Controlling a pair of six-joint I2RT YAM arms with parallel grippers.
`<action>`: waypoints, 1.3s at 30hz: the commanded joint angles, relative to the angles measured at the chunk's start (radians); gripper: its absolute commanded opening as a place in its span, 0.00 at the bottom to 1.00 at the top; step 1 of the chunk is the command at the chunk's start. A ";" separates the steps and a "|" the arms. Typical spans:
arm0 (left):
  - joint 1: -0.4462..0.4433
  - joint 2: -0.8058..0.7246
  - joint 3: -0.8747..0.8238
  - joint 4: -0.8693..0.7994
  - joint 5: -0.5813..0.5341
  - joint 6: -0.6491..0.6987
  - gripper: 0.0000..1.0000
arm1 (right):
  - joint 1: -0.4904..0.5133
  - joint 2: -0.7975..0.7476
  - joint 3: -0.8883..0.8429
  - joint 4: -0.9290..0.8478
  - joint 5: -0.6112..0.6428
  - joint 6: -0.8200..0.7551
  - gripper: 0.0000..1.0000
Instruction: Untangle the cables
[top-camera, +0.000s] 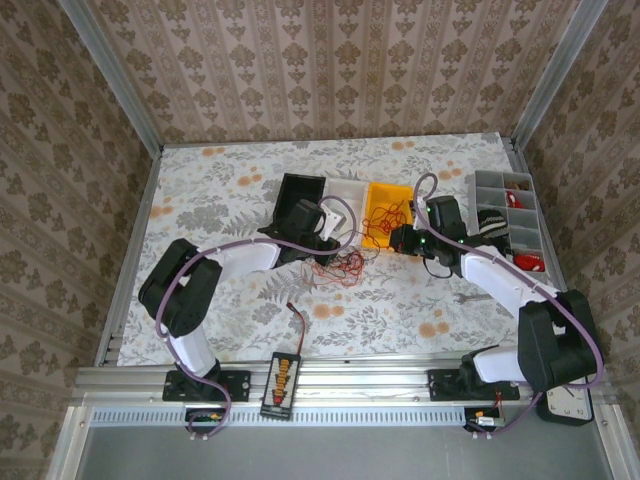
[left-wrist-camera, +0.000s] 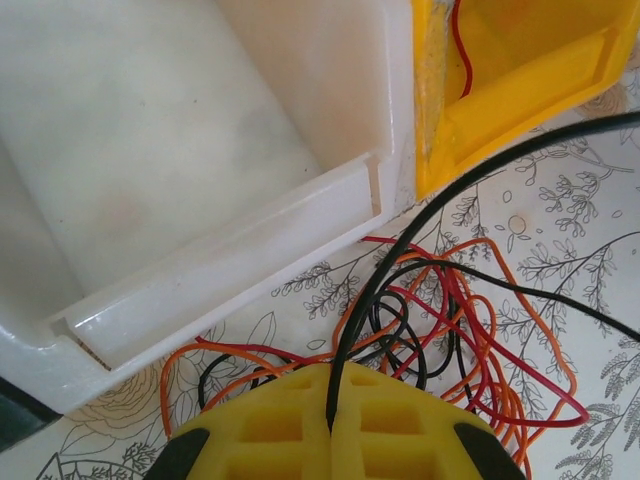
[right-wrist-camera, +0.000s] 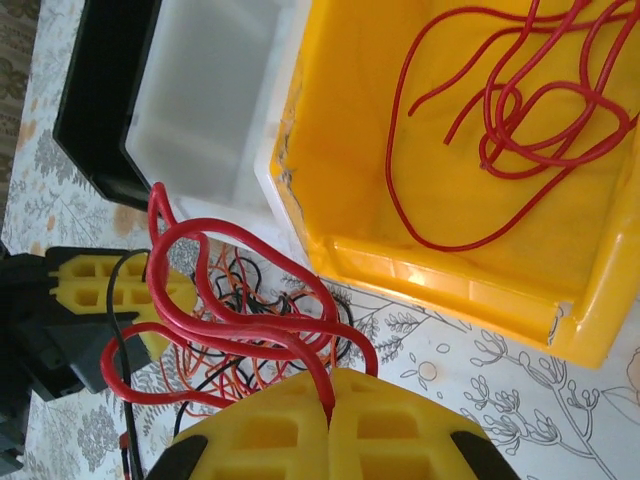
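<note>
Left hand pinches a black wire and right hand a red wire, apparently to draw them out of the tangle of cables, which lies on the worktop just before the white bin and yellow bin.

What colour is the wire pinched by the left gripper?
Black; the thin flexible wire held by the left gripper shows best in the left wrist view.
</note>
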 joint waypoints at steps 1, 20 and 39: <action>0.010 0.001 -0.021 -0.040 -0.042 0.013 0.00 | -0.029 -0.053 0.015 0.022 -0.016 0.011 0.02; 0.044 -0.045 -0.143 -0.017 -0.146 -0.089 0.00 | -0.095 -0.018 0.049 -0.044 0.174 0.079 0.05; 0.112 -0.154 -0.235 0.037 0.020 -0.113 0.00 | 0.112 0.200 0.249 -0.128 0.156 -0.116 0.43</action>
